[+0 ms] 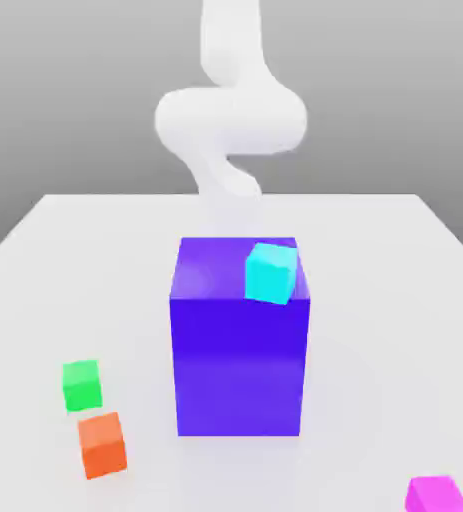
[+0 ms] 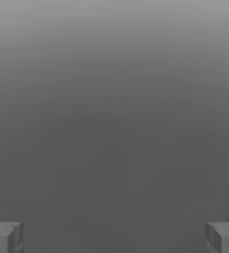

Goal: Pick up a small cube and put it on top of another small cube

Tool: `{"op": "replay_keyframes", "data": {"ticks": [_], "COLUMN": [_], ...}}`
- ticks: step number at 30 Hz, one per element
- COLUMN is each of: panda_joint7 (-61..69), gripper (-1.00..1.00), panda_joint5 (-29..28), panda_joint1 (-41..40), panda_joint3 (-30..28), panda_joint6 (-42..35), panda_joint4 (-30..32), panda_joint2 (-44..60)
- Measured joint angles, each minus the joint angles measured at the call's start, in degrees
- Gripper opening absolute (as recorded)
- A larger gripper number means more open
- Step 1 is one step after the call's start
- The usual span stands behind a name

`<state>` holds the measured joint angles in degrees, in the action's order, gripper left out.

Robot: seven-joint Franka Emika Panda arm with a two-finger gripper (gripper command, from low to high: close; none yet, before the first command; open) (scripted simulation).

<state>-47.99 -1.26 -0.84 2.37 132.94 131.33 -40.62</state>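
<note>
Exterior view: a tall, glossy blue-violet block stands at the middle of a smooth, pale grey table, its square top catching a soft sheen. A small cyan cube sits on that top, near the corner toward the exterior view's right, slightly turned against the block's edges. Three more small, matte, sharp-edged cubes lie on the table itself: a green cube toward the exterior view's left of the block, an orange cube just below it and close by, without clear contact, and a magenta cube well apart at the lower right corner, cut off by the frame. Behind the block rises the robot's arm, a white, rounded, tube-like form curving above the table's far edge. In the hand view, the gripper shows two grey, blocky fingertips set at opposite edges of the picture, spread wide apart, with nothing held between them; beyond them lies a plain grey gradient.
</note>
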Motion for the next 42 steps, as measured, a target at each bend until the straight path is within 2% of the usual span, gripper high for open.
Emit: {"op": "replay_keyframes", "data": {"ticks": [10, 17, 24, 31, 35, 36, 42], "panda_joint7": [-9.78, -17.03, -22.91, -26.12, -28.50, -29.11, -29.40], "gripper": [0.00, 0.00, 0.00, 0.00, 0.00, -1.00, -1.00], "panda_joint5": [-6.57, -11.84, -15.13, -14.48, -16.86, -17.68, -18.08], "panda_joint1": [-2.19, -1.33, 1.70, 4.92, 7.60, 8.39, 8.76], "panda_joint3": [8.93, 13.01, 14.48, 16.04, 13.64, 12.70, 12.25], "panda_joint6": [4.54, 7.58, 10.93, 15.00, 20.14, 21.53, 22.30], "panda_joint4": [-1.85, -3.15, -4.35, -5.30, -6.95, -7.42, -7.66], "panda_joint2": [21.07, 35.70, 49.93, 63.17, 71.31, 73.22, 74.18]}}
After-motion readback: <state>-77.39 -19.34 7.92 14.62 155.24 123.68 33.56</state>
